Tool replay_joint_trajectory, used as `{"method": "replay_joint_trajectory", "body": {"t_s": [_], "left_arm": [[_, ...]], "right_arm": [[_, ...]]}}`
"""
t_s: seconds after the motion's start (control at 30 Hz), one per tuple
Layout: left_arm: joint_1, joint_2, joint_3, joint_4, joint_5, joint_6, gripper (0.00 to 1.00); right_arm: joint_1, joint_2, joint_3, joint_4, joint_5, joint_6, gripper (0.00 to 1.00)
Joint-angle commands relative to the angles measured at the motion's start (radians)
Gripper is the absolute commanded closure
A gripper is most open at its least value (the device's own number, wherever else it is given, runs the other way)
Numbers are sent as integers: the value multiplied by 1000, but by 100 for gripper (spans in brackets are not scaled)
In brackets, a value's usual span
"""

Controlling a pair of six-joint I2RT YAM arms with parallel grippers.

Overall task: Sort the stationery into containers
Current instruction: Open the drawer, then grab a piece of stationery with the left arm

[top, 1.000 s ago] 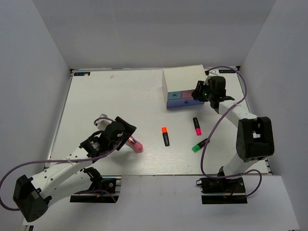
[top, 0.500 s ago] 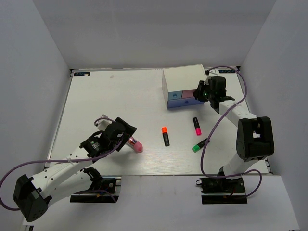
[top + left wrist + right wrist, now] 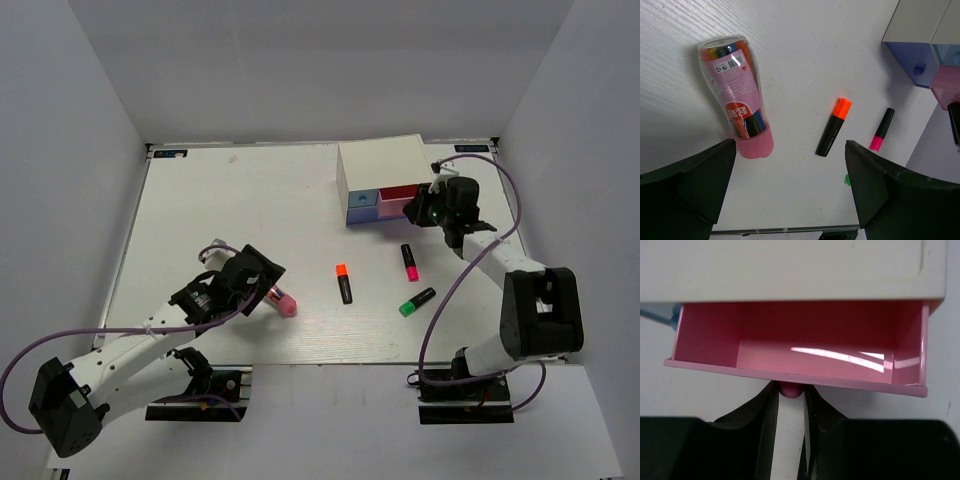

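Observation:
The white drawer box (image 3: 380, 168) stands at the back right, its blue drawer (image 3: 362, 209) closed. Its pink drawer (image 3: 398, 194) is pulled out and shows empty in the right wrist view (image 3: 805, 347). My right gripper (image 3: 418, 211) is shut on the pink drawer's knob (image 3: 790, 389). The orange-capped (image 3: 343, 283), pink-capped (image 3: 409, 262) and green-capped (image 3: 416, 301) highlighters lie on the table. The pink cylinder (image 3: 282, 303) lies on its side, holding pens (image 3: 737, 100). My left gripper (image 3: 262, 289) is open just behind it, empty (image 3: 790, 192). The grey-blue drawer front is in view.
The table's near edge (image 3: 780, 231) runs just below the left gripper. The right arm's purple cable (image 3: 455, 265) loops over the table beside the pink and green highlighters. Grey walls enclose the table on three sides.
My right gripper has drawn back toward the near side with the knob, sliding the pink drawer out of the box. The left arm has barely moved.

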Motion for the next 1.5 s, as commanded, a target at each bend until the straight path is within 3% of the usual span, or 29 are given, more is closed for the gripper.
{"method": "replay_joint_trajectory", "body": {"t_s": [0.0,0.43,0.5,0.6,0.63,0.73,0.9,1.1,1.2,1.23,1.33,1.43,1.47], "left_arm": [[4,3,-9,-6,12,-8,0],[4,101,-8,13,-17,-8,0],[4,116,-8,13,-17,1,0],[4,146,-8,25,-28,24,0],[4,161,-8,25,-37,24,0],[4,190,-8,25,-49,33,2],[4,254,17,46,-49,59,11],[4,392,106,22,3,108,11],[4,434,116,22,24,117,22],[4,434,116,22,24,117,34],[4,458,135,22,24,140,51],[4,468,146,11,35,154,59],[4,468,146,11,35,165,66]], "right_arm": [[5,-83,-78,-16,-74,16,92],[8,-184,-174,-51,-71,80,89],[8,-177,-167,-60,-71,79,85],[6,-171,-161,-71,-82,77,62],[5,-167,-161,-74,-89,77,49],[8,-181,-172,-82,-103,68,36],[5,-215,-219,-108,-129,46,34],[5,-296,-298,-105,-142,30,34],[5,-332,-331,-96,-143,25,34],[5,-336,-335,-88,-145,22,34],[5,-358,-345,-79,-148,17,33],[5,-368,-347,-76,-149,11,33],[6,-374,-353,-70,-151,6,33]]}}
